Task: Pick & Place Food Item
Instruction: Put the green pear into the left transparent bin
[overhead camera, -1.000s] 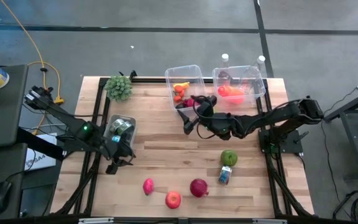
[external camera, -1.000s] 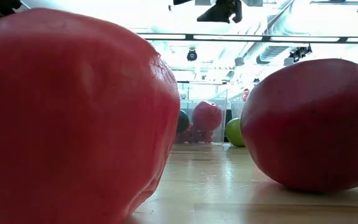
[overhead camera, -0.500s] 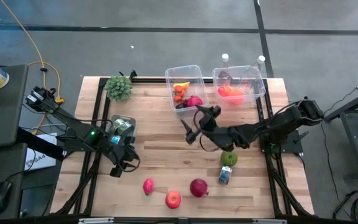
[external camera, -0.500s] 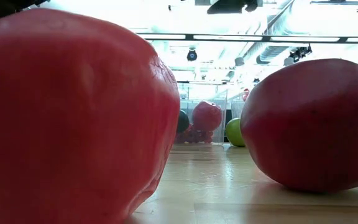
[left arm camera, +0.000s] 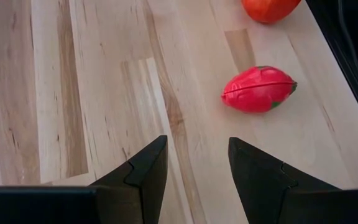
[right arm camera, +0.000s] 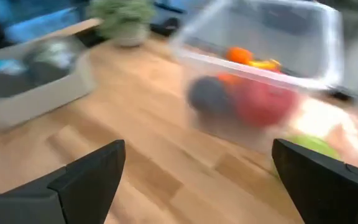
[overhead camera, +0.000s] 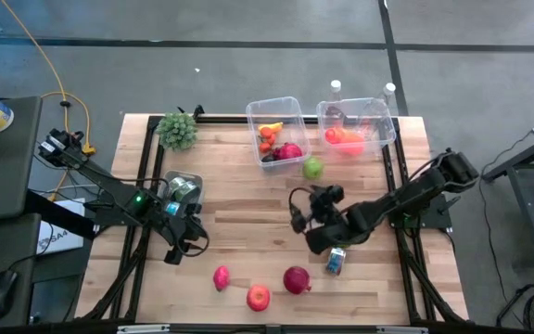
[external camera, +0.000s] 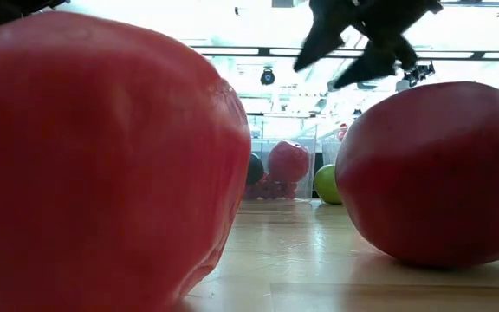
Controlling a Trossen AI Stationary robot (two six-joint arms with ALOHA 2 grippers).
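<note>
Near the table's front edge lie a pink-red fruit (overhead camera: 221, 277) (left arm camera: 258, 89), a red-orange apple (overhead camera: 259, 297) (left arm camera: 269, 6) and a dark red fruit (overhead camera: 297, 279). A green apple (overhead camera: 313, 168) (right arm camera: 309, 146) rests on the wood beside a clear bin (overhead camera: 295, 104) that holds several foods. My left gripper (overhead camera: 174, 250) (left arm camera: 194, 168) hovers open at the left, short of the pink-red fruit. My right gripper (overhead camera: 297, 211) (right arm camera: 201, 180) (external camera: 353, 43) hangs wide open over the table's middle, above the wood, with nothing between its fingers.
A second clear bin (overhead camera: 387, 139) with an orange-red item stands at the far right. A green plant (overhead camera: 178, 130) and a grey tray (overhead camera: 179, 190) are at the left. A small blue can (overhead camera: 336, 262) lies under my right arm. Two red fruits (external camera: 102, 165) (external camera: 431, 173) fill the low view.
My right gripper has swung from beside the clear bin toward the table's near edge and down, rolling its wrist, and stays wide open. My left gripper has eased a little toward the pink-red fruit, then kept still. No fruit has visibly moved.
</note>
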